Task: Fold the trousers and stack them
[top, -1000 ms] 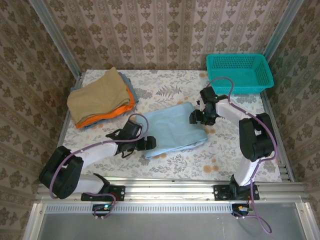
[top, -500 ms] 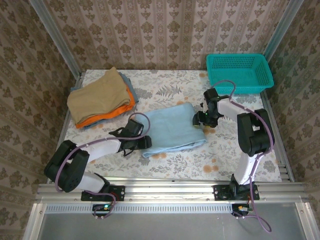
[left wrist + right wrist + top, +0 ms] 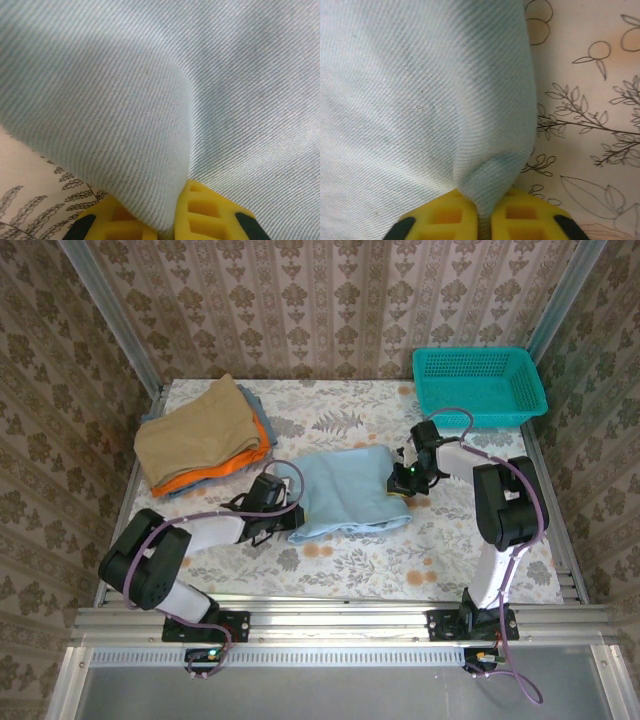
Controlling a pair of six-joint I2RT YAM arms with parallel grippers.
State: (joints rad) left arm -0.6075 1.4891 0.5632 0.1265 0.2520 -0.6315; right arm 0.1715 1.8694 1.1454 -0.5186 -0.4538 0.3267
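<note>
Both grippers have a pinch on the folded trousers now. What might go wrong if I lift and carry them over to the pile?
1. The left gripper and the right gripper each pinch only a small bit of edge on the trousers, so the cloth may slip out on lifting.
2. The pinches may catch only some layers, so the fold could fall open.
3. The tan garment tops an uneven pile, and a dragged hem might shift it.
</note>
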